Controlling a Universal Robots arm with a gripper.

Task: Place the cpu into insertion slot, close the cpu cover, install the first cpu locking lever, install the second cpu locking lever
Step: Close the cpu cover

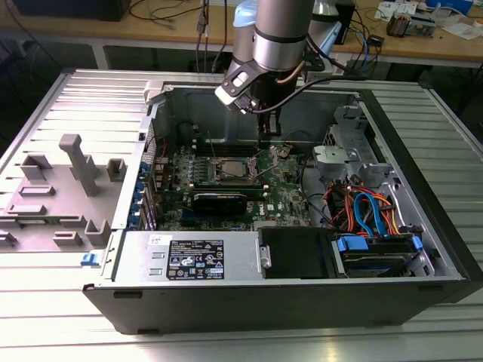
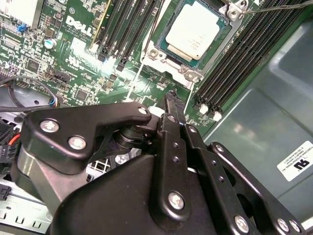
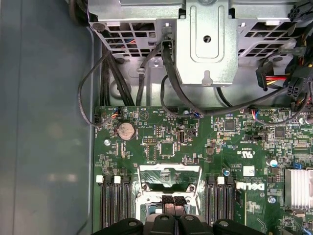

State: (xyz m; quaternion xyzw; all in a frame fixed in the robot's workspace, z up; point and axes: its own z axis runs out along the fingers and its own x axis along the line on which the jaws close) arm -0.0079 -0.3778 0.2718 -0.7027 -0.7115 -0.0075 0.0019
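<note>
The cpu [image 2: 198, 32] lies flat in the insertion slot [image 2: 161, 56] on the green board, its silvery top showing. A silver metal frame with screws at its corners rings it; I cannot tell whether that is the cpu cover lying shut. Thin wire levers [image 2: 274, 7] run along the socket's sides. My gripper [image 2: 171, 97] is shut with nothing visible between its black fingertips [image 3: 167, 200], which hover just off one edge of the socket [image 3: 168, 182]. In the exterior view the gripper [image 1: 266, 142] hangs inside the open case, just to that view's right of the socket [image 1: 230, 170].
Black memory slots [image 2: 244, 54] flank the socket on both sides. A metal drive cage [image 3: 203, 44] with black cables stands beyond the board. A finned heatsink [image 3: 298, 186], the case wall [image 2: 254, 122], the power supply [image 1: 192, 256] and a grey fixture [image 1: 75, 170] surround the work area.
</note>
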